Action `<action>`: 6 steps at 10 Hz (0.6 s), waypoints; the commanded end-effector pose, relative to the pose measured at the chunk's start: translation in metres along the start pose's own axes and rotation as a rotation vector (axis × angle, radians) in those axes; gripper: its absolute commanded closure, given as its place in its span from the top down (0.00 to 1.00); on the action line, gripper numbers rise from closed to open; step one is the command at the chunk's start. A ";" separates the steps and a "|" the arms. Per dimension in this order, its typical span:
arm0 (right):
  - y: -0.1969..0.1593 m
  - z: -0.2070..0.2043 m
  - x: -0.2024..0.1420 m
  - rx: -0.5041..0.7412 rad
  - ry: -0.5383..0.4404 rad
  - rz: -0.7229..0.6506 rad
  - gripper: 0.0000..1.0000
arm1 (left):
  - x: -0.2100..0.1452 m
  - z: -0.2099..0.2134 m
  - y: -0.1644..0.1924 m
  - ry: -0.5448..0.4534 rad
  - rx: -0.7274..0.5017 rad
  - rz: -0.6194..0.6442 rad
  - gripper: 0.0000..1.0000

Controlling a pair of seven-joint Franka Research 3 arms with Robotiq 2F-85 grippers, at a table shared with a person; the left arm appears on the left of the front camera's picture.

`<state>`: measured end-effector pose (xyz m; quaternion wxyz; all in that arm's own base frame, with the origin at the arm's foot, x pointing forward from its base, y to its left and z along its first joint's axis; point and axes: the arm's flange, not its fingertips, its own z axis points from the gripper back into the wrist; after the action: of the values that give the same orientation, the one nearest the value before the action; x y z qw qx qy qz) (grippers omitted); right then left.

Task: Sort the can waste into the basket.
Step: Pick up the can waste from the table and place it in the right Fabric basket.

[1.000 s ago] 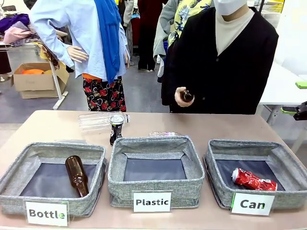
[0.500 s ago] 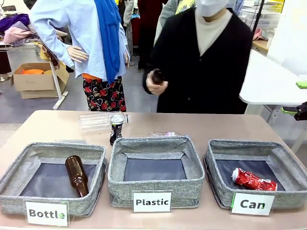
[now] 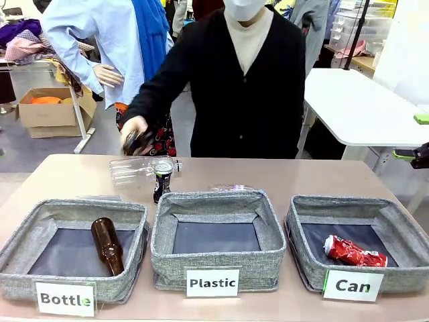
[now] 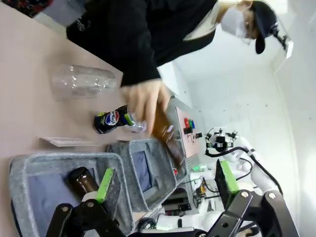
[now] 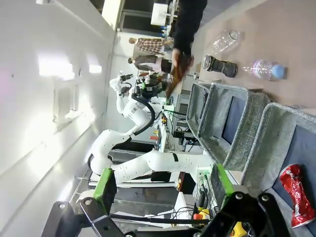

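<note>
**Person has stepped left; jaws idle, one can still out**

Left gripper (image 4: pixel 165 177): jaws wide apart, nothing between the green pads (image 4: pixel 105 183). Right gripper (image 5: pixel 162 181): the same, spread and empty. Both hang back on the robot's side, looking across the bins.

Crushed red can (image 3: pixel 354 252) lies on the dark floor of the basket (image 3: pixel 342 200) labelled "Can", towards its front right. Black can (image 3: pixel 162 178) stands upright on the table (image 3: pixel 301 174), behind the gap between the Bottle bin (image 3: pixel 80 204) and the Plastic bin (image 3: pixel 214 196), just beside a clear plastic bottle (image 3: pixel 134 169) lying on its side. Neither can has moved over the last second.

Change: a second ago the person stood behind the basket with a dark object at chest height. They have since stepped left, and the hand (image 3: pixel 134 129) is now low over the clear bottle, near the black can. The held object is motion-blurred; probably a brown glass bottle (image 3: pixel 136 142) (the left wrist view shows a brown shape under the hand).

Reading: task about half done, with the black can among the things left to sort. The person's arm is now working close to it, so a reach at this moment would likely crowd the hand. Waiting for the hand to clear looks safer.
</note>
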<state>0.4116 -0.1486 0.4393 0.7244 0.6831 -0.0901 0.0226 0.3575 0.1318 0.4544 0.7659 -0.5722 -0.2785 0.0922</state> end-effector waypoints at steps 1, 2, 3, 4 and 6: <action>0.002 0.001 -0.001 0.012 0.002 -0.002 1.00 | 0.020 0.067 0.016 -0.054 -0.052 0.059 1.00; 0.002 0.001 -0.001 0.012 0.002 -0.002 1.00 | 0.019 0.119 0.023 -0.039 -0.094 0.060 1.00; 0.002 0.001 -0.001 0.012 0.002 -0.002 1.00 | 0.008 0.175 0.031 -0.029 -0.139 0.050 1.00; 0.002 0.001 -0.001 0.012 0.002 -0.002 1.00 | -0.010 0.229 0.039 -0.063 -0.157 0.018 1.00; 0.002 0.001 -0.001 0.012 0.002 -0.002 1.00 | -0.045 0.307 0.058 -0.234 -0.136 0.030 1.00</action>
<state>0.4113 -0.1495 0.4389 0.7240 0.6835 -0.0901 0.0218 0.1557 0.3585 0.4580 0.6949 -0.6164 -0.3386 0.1501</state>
